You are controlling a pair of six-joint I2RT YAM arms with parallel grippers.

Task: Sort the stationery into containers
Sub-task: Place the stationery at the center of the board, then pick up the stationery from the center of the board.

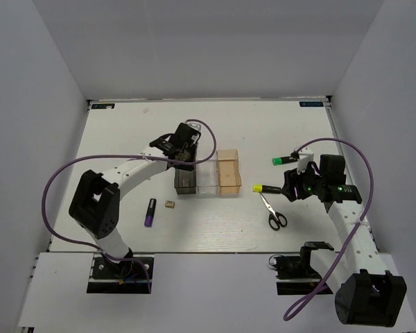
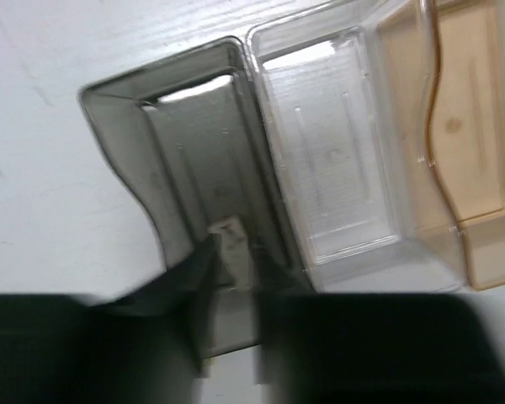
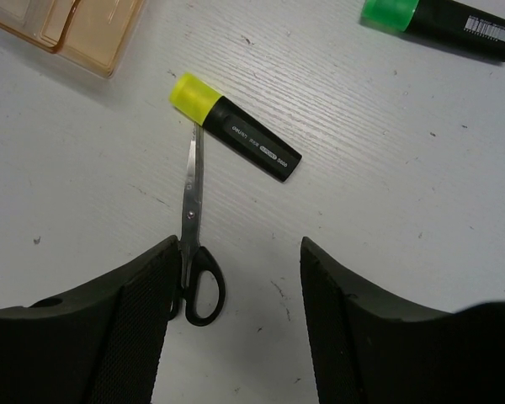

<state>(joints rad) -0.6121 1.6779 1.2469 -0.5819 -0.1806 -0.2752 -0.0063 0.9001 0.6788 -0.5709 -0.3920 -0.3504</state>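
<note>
While the yellow-capped marker (image 3: 236, 139) lies on the table (image 3: 404, 185) beside the scissors (image 3: 194, 252), the right gripper (image 3: 236, 286) hovers wide and empty, needing to centre and lower; the left gripper (image 2: 234, 252), jaws too blurred to judge, overhangs the grey bin (image 2: 185, 143).

- Top external: looks down from high on the near side of the orange bin (image 1: 229, 172), far enough to take in the whole table (image 1: 125, 132).
- Left wrist: faces steeply down, close over the grey bin (image 2: 194, 168), second left of the orange bin.
- Right wrist: looks down, close, at the scissors (image 3: 188, 210) right of the orange bin.
- Shared by all three: the orange bin.
</note>
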